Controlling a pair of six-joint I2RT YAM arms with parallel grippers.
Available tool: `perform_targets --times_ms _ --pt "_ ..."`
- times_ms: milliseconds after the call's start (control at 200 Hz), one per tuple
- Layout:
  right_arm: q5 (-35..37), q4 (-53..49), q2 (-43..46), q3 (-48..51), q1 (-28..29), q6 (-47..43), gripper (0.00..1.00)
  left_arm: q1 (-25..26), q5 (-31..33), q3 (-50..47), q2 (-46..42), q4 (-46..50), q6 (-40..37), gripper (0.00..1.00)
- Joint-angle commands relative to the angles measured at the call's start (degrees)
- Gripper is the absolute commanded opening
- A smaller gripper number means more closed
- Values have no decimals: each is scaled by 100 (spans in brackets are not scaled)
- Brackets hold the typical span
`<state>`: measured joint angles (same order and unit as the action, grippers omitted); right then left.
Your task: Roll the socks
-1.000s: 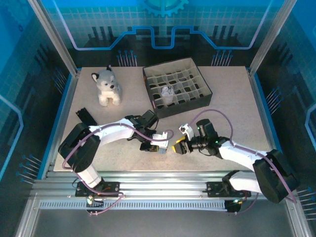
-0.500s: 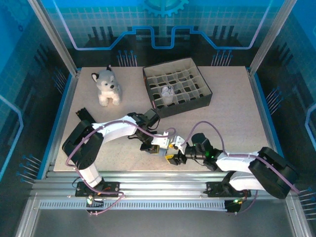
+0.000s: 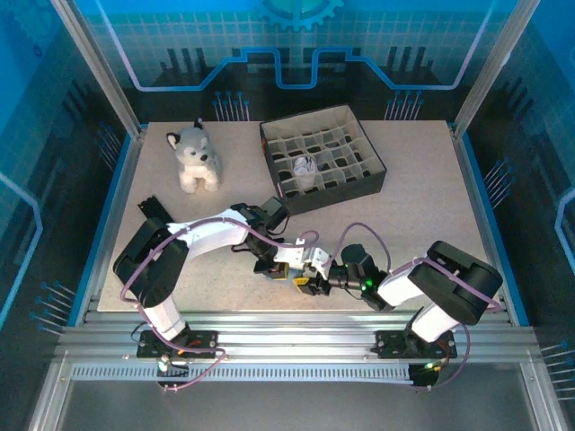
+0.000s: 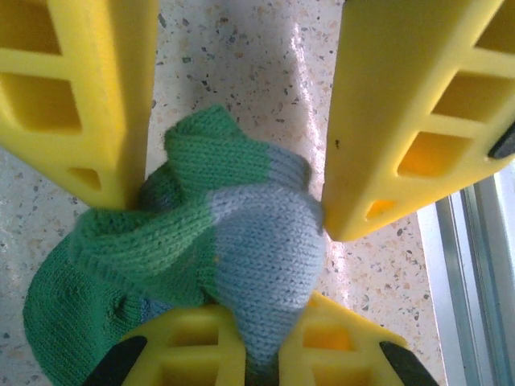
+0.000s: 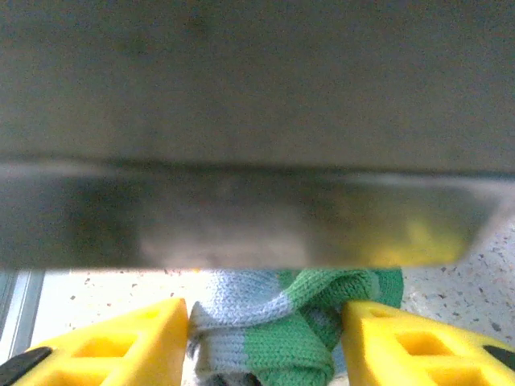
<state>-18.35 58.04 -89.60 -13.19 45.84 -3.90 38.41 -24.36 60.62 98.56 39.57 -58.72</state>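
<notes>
Sock [image 4: 217, 241], grey-blue and green, lies bunched on the table [image 3: 422, 206] near its front edge. The left gripper [image 4: 257, 314] pinches it tight; the right gripper [image 5: 264, 322] straddles it half-wide, touching both sides, hold unclear. Rolling well likely needs one firm anchor. The left wrist view shows both grippers meeting on the fabric, too small overhead.

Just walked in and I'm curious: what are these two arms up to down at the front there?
Two robot arms are working one sock, green and grey-blue, bunched on the table near its front edge. The left gripper is shut on it. The right gripper has a finger touching each side; whether it squeezes is unclear. A plush husky and a divided box sit behind, untouched.
</notes>
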Motion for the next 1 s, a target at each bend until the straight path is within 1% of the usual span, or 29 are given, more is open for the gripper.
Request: perform_targets --times_ms 0,100,200,340,355,375,425,450,485,540,680,800,915,996 --pt "-223 -1 -26 -100 102 164 39 77 -325 98 -3 -58 186 0" --pt "-230 -351 98 -89 96 173 17 104 -322 21 -99 -227 352 0" --pt "-253 -532 191 -38 83 221 0 108 -350 -28 -174 -350 511 0" --pt "-259 -924 425 -50 22 412 0 137 -322 -159 -308 -561 752 0" --pt "-251 -972 474 -41 17 435 4 138 -317 -168 -322 -584 776 0" --pt "-226 -1034 544 -32 12 449 12 145 -316 -181 -341 -603 818 0" --pt "-143 -1118 759 55 8 469 37 168 -314 -206 -372 -634 887 0" --pt "-97 -1113 869 122 8 442 43 176 -315 -216 -383 -639 905 0" --pt "-34 -1072 1023 231 4 393 48 186 -304 -247 -406 -650 907 0" --pt "26 -1062 1230 351 8 232 52 205 -291 -284 -438 -661 882 0" --pt "204 -1496 1596 336 -5 -162 57 203 -316 -323 -462 -646 740 0" --pt "302 -1349 1677 391 -77 -177 58 201 -335 -339 -469 -637 632 0" --pt "-188 -727 1652 563 -396 121 58 199 -358 -441 -520 -647 326 0" --pt "-545 -483 1634 597 -590 330 59 190 -347 -538 -562 -696 101 0"
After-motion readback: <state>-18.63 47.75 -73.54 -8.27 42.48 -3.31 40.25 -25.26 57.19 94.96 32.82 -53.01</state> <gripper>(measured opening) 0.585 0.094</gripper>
